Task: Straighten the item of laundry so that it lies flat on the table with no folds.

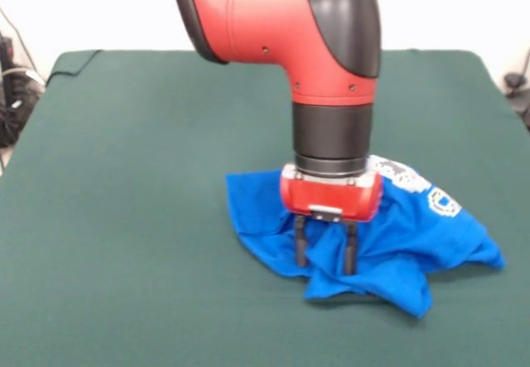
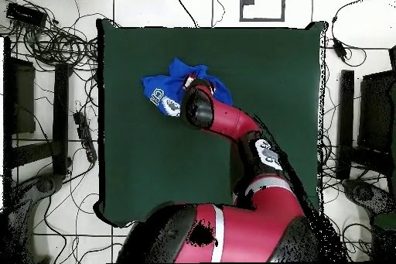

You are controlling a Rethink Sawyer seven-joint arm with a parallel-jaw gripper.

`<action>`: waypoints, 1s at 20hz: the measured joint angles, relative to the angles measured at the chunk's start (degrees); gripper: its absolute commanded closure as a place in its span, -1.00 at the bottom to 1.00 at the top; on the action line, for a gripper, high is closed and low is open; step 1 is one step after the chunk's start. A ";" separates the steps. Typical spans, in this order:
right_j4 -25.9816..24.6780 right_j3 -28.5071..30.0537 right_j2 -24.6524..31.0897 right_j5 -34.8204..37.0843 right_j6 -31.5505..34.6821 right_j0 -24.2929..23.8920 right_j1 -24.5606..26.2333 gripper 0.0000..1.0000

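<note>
Down on the green table [image 1: 124,218], right of centre and toward the near edge in the front view, sits the blue T-shirt [image 1: 397,243], and it's nowhere near flat. It's bunched into a rumpled heap, with ridges and folds running through the cloth. One corner pokes out toward the near side, another stretches off to the right, and a flatter flap spreads to the left. White print [image 1: 443,201] peeks out on the right-hand part, plus a bit more just behind the wrist, but it's too creased to read.

Straight over the heap comes the red and black arm [image 1: 281,19], pointing down, and the gripper [image 1: 325,255] is right on the shirt. Its two dark fingers [image 1: 301,243] stand apart, a clear strip of blue showing between them, tips pressed down into the fabric near the middle of the pile. Whether any cloth is pinched, I can't tell; the jaws look spread rather than closed.

From overhead, the shirt [image 2: 166,90] lies well inside the table [image 2: 271,67], with the arm [image 2: 232,121] covering part of it. Plenty of green cloth on every side. Cables [image 2: 54,36] trail across the floor beyond the table's edge.
</note>
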 measured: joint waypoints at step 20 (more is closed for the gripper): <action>12.38 -0.08 0.82 12.88 0.05 11.99 -3.29 -1.00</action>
